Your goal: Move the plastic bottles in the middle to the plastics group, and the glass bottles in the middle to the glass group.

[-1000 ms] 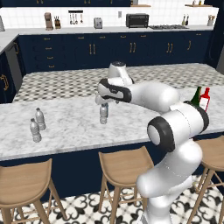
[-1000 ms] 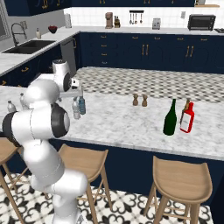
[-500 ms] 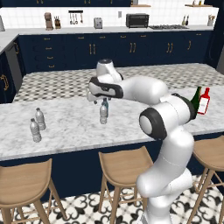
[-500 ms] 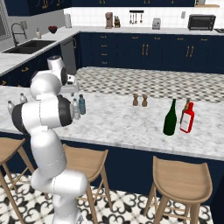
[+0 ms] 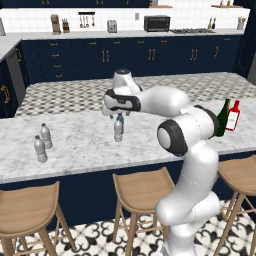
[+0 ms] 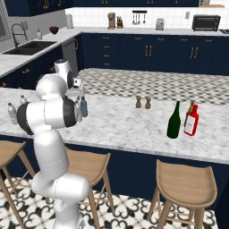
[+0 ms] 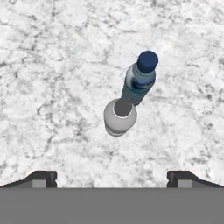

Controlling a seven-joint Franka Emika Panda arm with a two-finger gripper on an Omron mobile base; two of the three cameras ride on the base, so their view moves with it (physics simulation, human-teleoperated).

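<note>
So the tool [image 7: 112, 177] is hanging right over the two small bottles in the middle of the table [image 5: 85, 145], looking straight down on them, jaws spread wide with nothing in them. The grey bottle [image 7: 120, 116] sits pretty much dead centre under it, and the blue bottle [image 7: 140, 78] is touching or just about touching it on the far side. From the left base view the grey bottle [image 5: 118, 130] stands upright just below the tool. The plastics pair [image 5: 42, 141] is well off to the left of the grey bottle. Way over to its right, near the table's end, the green bottle [image 6: 174, 120] stands just beside the red bottle [image 6: 191, 120].
</note>
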